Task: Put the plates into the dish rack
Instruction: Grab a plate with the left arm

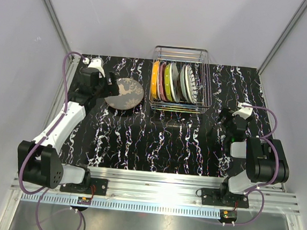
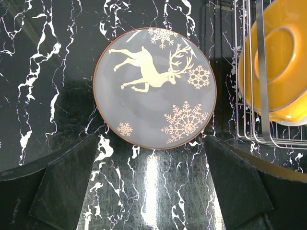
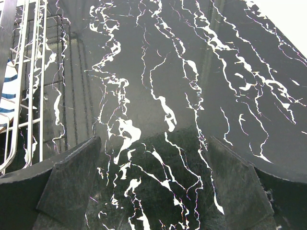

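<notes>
The grey-brown deer plate [image 2: 154, 86] lay flat on the tabletop [image 1: 156, 142] just ahead of the left end effector [image 1: 109, 85], its jaws wide and empty, beside the dish rack [image 1: 181, 48], while the right end effector [image 1: 226, 118], equally wide, sat well apart.

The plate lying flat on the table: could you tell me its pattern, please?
Grey plate, cream deer and snowflakes; left wrist view.
</notes>
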